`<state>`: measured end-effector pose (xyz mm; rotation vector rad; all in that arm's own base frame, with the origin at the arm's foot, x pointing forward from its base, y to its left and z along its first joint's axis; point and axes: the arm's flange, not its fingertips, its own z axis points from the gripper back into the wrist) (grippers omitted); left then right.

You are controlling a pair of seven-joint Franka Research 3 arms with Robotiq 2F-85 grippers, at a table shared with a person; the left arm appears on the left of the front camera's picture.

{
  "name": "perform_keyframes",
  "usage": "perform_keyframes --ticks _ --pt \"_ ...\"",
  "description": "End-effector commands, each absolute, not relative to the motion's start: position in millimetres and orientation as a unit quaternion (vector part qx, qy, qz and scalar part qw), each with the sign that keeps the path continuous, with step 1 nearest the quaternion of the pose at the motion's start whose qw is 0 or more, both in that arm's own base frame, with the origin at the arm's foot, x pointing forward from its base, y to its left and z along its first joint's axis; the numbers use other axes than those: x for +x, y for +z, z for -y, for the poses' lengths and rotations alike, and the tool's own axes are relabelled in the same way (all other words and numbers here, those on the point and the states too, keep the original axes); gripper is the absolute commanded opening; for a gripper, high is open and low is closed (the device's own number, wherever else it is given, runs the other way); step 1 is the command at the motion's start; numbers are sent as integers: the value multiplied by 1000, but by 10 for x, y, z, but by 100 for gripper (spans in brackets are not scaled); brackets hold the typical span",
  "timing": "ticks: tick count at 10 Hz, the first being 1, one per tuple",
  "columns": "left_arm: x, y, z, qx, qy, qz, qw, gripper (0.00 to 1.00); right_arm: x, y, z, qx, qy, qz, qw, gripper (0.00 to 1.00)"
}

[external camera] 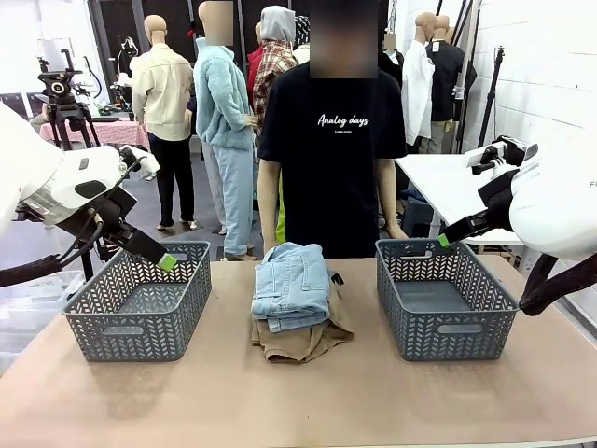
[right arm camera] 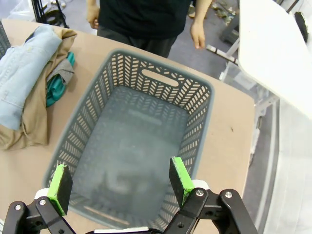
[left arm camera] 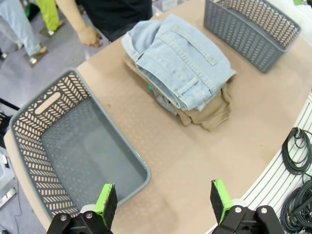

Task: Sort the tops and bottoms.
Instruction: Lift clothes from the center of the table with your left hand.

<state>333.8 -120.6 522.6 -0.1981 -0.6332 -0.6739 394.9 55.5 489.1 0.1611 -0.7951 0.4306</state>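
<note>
Denim tops the pile: the jeans (external camera: pixel 291 285), thick faded blue cloth with stitched seams, lie folded at the middle of the bench (external camera: pixel 280 401), a smooth brown board. A person (external camera: pixel 331 140) stands just behind them.

Under the jeans we see a tan top (external camera: pixel 308 343), soft and crumpled, spreading out toward our side. Between the two, a grey top (right arm camera: pixel 62 73) and a teal top (right arm camera: pixel 53 92) show as thin bunched edges.

Left of the jeans stands the left basket (external camera: pixel 159 331), and right of them the right basket (external camera: pixel 466 338). Both are dark grey plastic and rectangular, with herringbone lattice walls, slot handles and flat solid floors.

Our left hand (left arm camera: pixel 163 197) hangs left of the jeans above the left basket. It is angled down and across toward them, with its green-padded fingers (left arm camera: pixel 106 202) spread wide.

Our right hand (right arm camera: pixel 117 183) hangs right of the jeans above the right basket and points down into it, fingers equally wide.
</note>
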Motion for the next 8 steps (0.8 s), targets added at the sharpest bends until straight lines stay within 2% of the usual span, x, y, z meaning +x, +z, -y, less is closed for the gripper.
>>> perform_keyframes --ticks 1,8 --pt "3340 5226 1189 -100 -323 306 890 100 3958 4892 -552 80 209 388 894 100" --pt "3340 5226 1189 -100 -323 306 890 100 3958 4892 -552 80 209 388 894 100"
